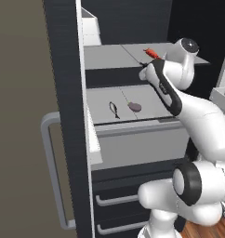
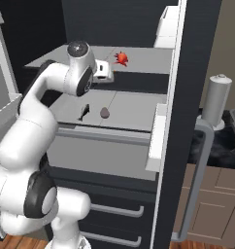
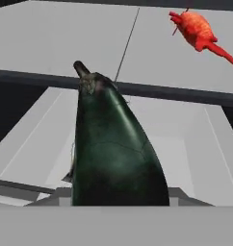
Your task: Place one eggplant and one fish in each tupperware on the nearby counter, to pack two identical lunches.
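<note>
Reaching into an open fridge, with the white arm (image 1: 198,121) bent forward over the lower shelf (image 1: 105,100) and the wrist level with the front edge of the upper shelf (image 1: 109,56). Fingers (image 1: 144,68) closed on an eggplant (image 3: 113,153). Seen from the hand camera as a dark green, glossy body rising from the bottom of the frame, stem end pointing away toward the upper shelf's edge. Held clear of both shelves, with the lower shelf visible beneath and beside it. Fingertips themselves hidden behind the eggplant's thick end.

Lying on the upper shelf: the fish (image 1: 150,52), bright red-orange, just beyond the hand and a little to its right, tail trailing toward the right in the hand view. Apart from the eggplant, not touched by anything.

Resting on the lower shelf, well below the hand: a slender dark thing (image 1: 114,109) and, just beside it to the right, a small mauve lump (image 1: 135,107). Too small to tell what either is.

Swung wide open at the left of the left base view: the dark fridge door (image 1: 63,116) with its long grey handle (image 1: 51,162). Below the shelves, dark drawers (image 1: 114,200) with grey pulls. Past the door in the right base view, a tall grey cylinder (image 2: 217,99) standing upright on a dark worktop (image 2: 221,146).
</note>
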You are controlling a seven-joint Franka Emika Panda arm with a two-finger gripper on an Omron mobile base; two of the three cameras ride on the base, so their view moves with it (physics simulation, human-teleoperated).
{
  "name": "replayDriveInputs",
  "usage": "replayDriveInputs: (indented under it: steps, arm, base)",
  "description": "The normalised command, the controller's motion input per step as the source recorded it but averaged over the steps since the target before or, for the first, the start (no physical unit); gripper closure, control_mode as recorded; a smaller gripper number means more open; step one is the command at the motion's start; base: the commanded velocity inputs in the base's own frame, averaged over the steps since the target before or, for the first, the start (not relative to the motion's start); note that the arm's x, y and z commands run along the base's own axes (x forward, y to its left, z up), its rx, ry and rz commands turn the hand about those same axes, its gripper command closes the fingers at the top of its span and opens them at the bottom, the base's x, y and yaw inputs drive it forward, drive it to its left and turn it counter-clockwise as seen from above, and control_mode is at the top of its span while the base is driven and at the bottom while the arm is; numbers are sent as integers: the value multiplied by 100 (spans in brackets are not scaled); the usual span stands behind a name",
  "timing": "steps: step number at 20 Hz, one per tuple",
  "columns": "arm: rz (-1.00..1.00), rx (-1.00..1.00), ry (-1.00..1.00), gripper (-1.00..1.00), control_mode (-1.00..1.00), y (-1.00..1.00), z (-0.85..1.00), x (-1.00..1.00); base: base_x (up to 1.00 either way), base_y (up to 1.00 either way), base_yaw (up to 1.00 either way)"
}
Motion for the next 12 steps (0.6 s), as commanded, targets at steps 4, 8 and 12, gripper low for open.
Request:
replayDriveInputs:
  steps: [4,8,12]
  arm:
    - [6,-3,1,100,-100,1,0,-100]
    - [6,-6,0,100,-100,5,-6,-100]
    - [5,-10,0,100,-100,15,-26,-100]
  base:
    - [0,0,0]
    - [0,0,0]
    - [0,0,0]
